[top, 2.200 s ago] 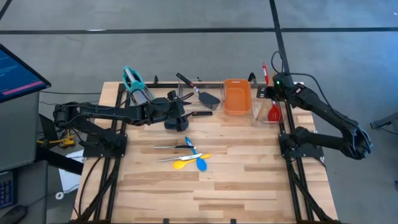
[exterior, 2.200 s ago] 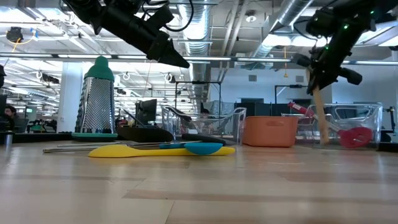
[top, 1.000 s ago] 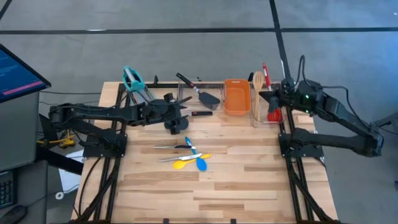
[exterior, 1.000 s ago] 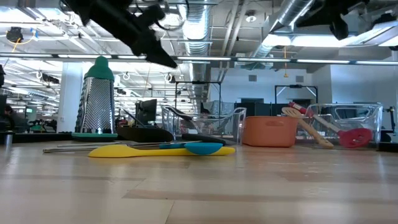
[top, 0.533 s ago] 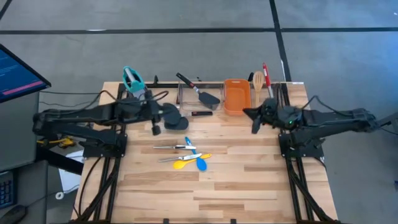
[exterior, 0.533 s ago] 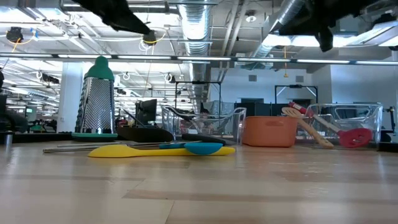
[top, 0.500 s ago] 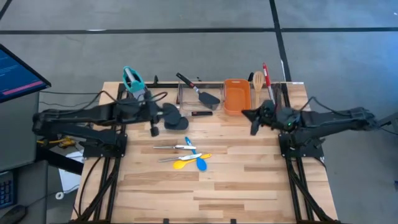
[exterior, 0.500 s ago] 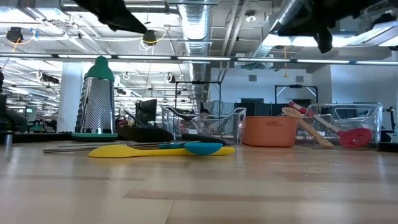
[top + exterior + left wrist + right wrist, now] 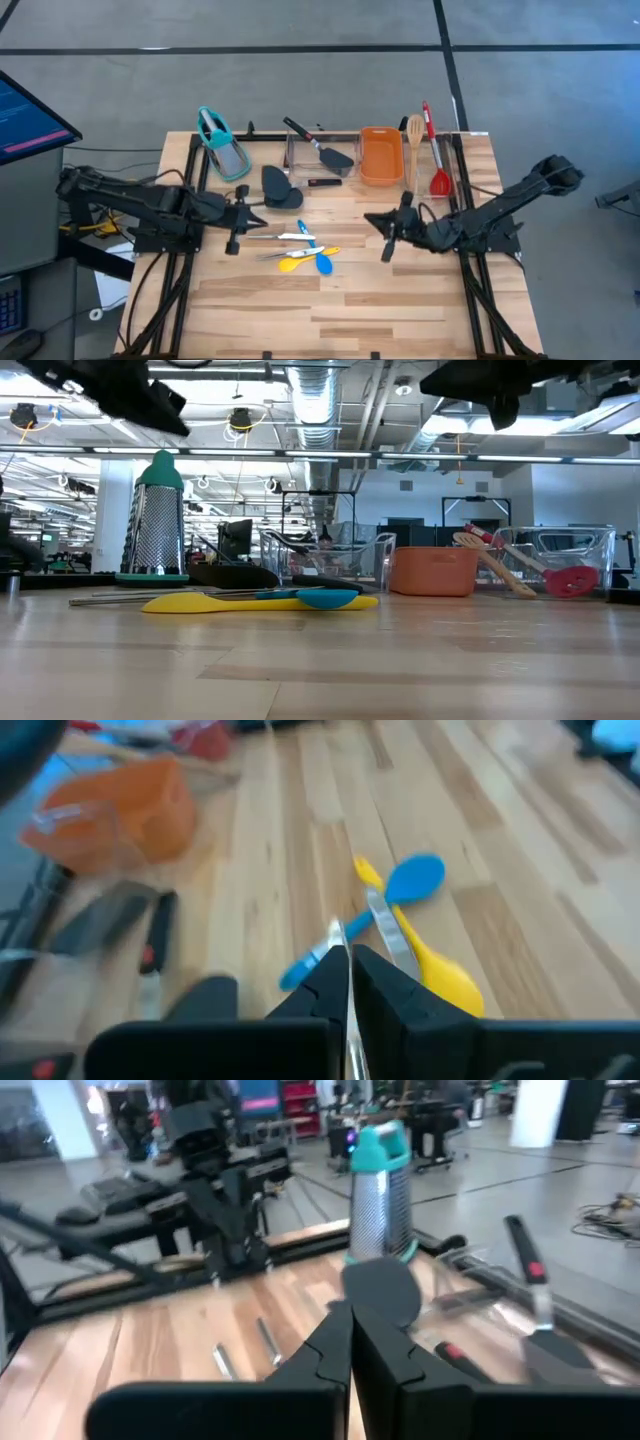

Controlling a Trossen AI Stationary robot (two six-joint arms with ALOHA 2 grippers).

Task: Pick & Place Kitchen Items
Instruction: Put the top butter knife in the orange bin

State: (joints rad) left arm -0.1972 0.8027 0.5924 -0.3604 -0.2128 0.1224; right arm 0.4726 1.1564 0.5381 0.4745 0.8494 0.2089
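Blue and yellow spoons point(image 9: 308, 259) and two silver knives point(image 9: 280, 237) lie together mid-table. A dark grey scoop point(image 9: 276, 186) rests flat behind them. The black spatula point(image 9: 322, 150) lies in a clear tray. A wooden spoon point(image 9: 414, 138) and a red spoon point(image 9: 437, 170) lie in the far-right clear tray, the wooden one leaning on its wall point(image 9: 497, 566). My left gripper point(image 9: 260, 222) hovers shut, left of the knives point(image 9: 385, 928). My right gripper point(image 9: 370, 219) hovers shut, right of the spoons. Neither holds anything.
An orange tub point(image 9: 380, 155) stands at the far edge between the two clear trays. A teal-topped grater point(image 9: 221, 142) stands at the far left. The near half of the wooden table point(image 9: 350, 310) is bare.
My left gripper has drawn back from above the scoop toward the table's left and near edges; the scoop lies uncovered where it was. My right gripper has swung from the far-right tray toward the table's middle and near side. The wooden spoon it held upright now leans in that tray; the other utensils have stayed put.
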